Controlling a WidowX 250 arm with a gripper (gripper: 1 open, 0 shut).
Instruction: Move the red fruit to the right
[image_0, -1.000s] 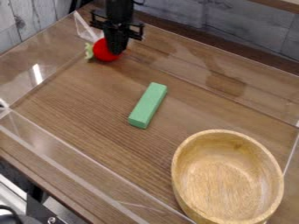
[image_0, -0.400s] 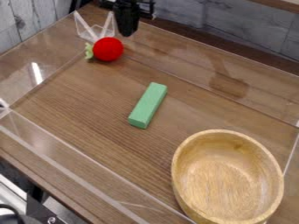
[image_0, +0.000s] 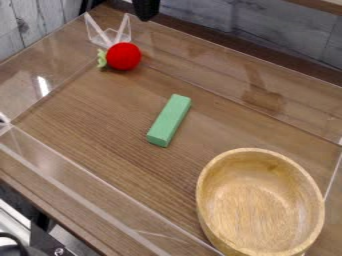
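The red fruit (image_0: 123, 56) lies on the wooden desk (image_0: 94, 130) in the far left part of the clear-walled enclosure, its green leafy top pointing left, and it sits in the same spot as in both earlier views; it has not shifted to the right. What has changed is the claw (image_0: 144, 10): a second ago it stood low, right over the fruit and touching or nearly touching it, a little later it had risen clear above it, and now only its dark lower tip shows at the top edge of the view, up and slightly right of the fruit and well apart from it. The tip looks narrow, with the fingers drawn together and nothing between them, so the claw is closed and empty. The green rectangular block (image_0: 168, 120) rests near the middle of the desk, lying on a diagonal, unchanged from before. The wooden bowl (image_0: 261, 205) sits in the near right corner, upright and with nothing in it, also where it was. The transparent walls (image_0: 40, 85) around the desk catch the same glare on the left side.
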